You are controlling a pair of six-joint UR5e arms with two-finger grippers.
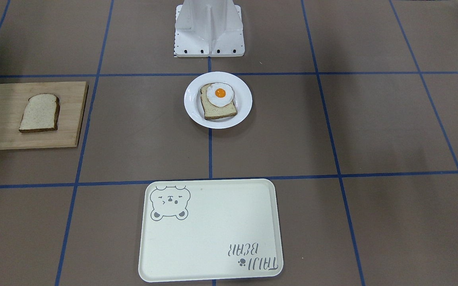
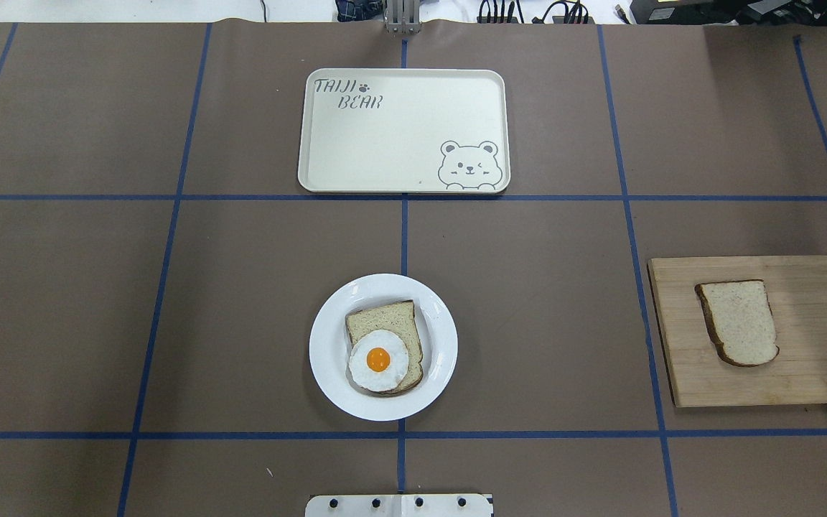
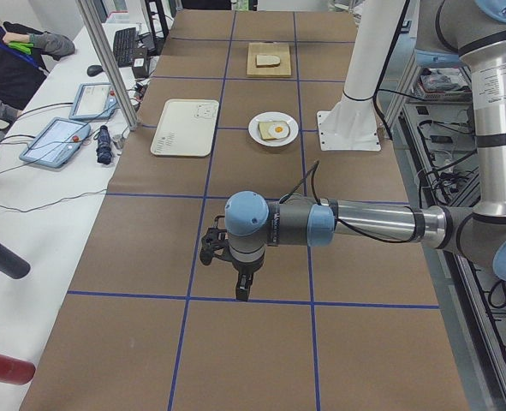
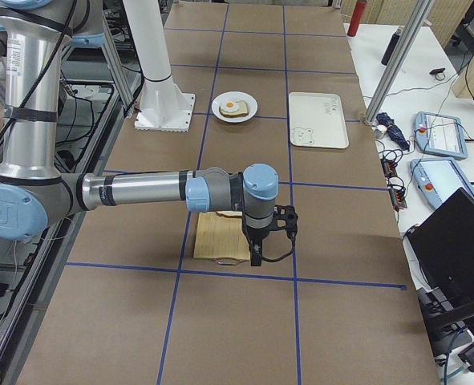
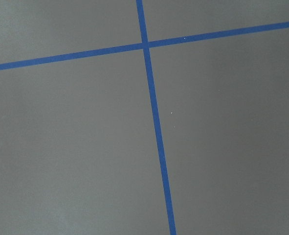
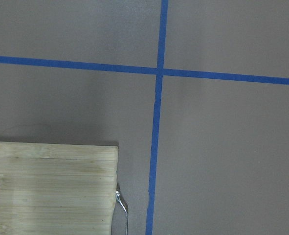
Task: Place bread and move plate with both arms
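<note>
A brown tabletop (image 2: 241,301) is marked into large squares by blue tape lines (image 2: 404,230). Near the robot's white base block (image 1: 209,31) sits the plate (image 2: 324,359), round and glossy white. On it lies a bread slice (image 2: 385,319) topped with a fried egg (image 2: 378,360).

The bread (image 2: 738,322), a plain slice with a dark crust, lies flat on a wooden board (image 2: 808,373). The board is on the robot's right side of the tabletop, well apart from the plate. A cream rectangular tray (image 2: 385,143), printed with a bear and the words "Taiji Bear", lies on the far side of the plate from the robot.

The left arm (image 3: 372,223) reaches out level over bare tabletop, well away from the plate, with the left fingers (image 3: 242,287) pointing down. The right arm (image 4: 140,191) reaches out level above the wooden board, with the right fingers (image 4: 255,255) pointing down above the board's near end in that side view. Both sets of fingers show only in the side views, so I cannot tell whether they are apart or together. Nothing is visibly held in either.
</note>
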